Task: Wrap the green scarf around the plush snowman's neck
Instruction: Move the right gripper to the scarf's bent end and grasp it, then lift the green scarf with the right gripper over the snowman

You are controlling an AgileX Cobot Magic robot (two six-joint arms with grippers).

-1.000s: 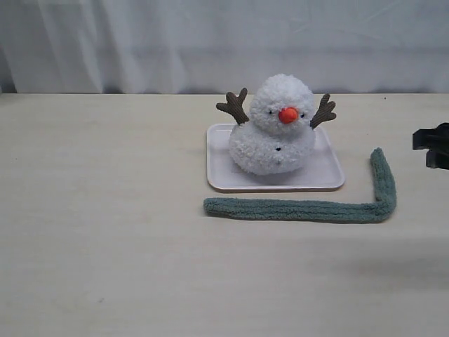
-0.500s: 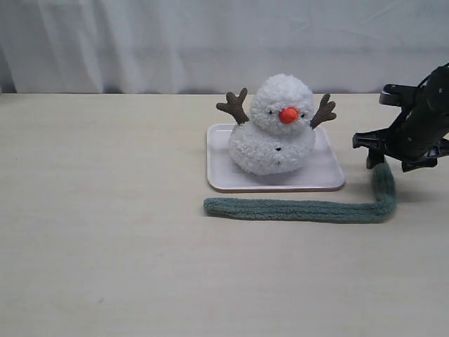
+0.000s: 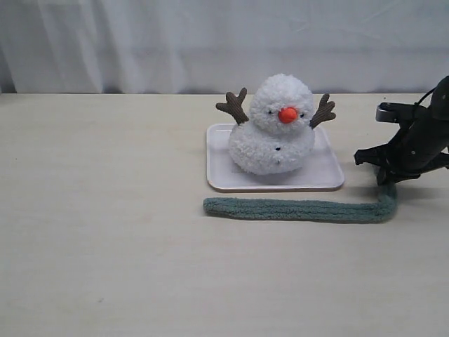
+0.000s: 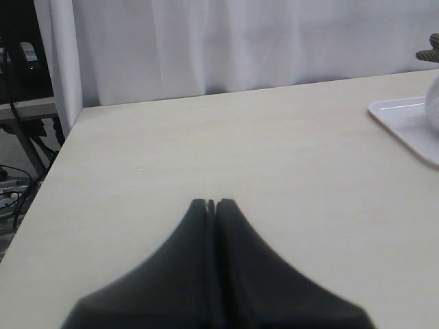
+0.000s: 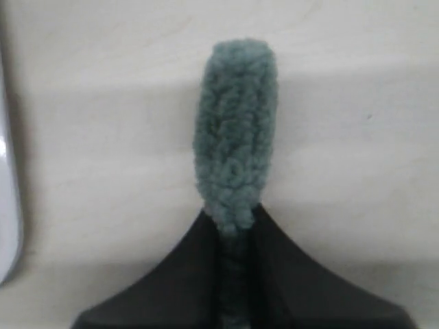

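The plush snowman [image 3: 275, 128] sits upright on a white tray [image 3: 330, 179], orange nose toward the camera; its neck crease [image 3: 275, 128] is bare. The green scarf [image 3: 295, 209] lies flat on the table in front of the tray and bends up at its right end. My right gripper [image 3: 388, 175] is down on that upturned end. In the right wrist view the fuzzy scarf [image 5: 236, 130] is pinched between the black fingers [image 5: 199, 247], its tip sticking out past them. The left gripper [image 4: 211, 203] shows only in its wrist view, jaws pressed together with nothing in them, over bare table far from the tray [image 4: 405, 123].
A white curtain [image 3: 210, 42] hangs behind the table's back edge. The left wrist view shows the table's side edge [image 4: 48, 178] with cables and a stand beyond it. The snowman's brown twig arms [image 3: 233, 107] stick out sideways above the tray.
The right arm came in from the right edge and lowered onto the scarf's upturned end. Its jaws went from wide open to closed on the scarf. Snowman and tray have not moved.
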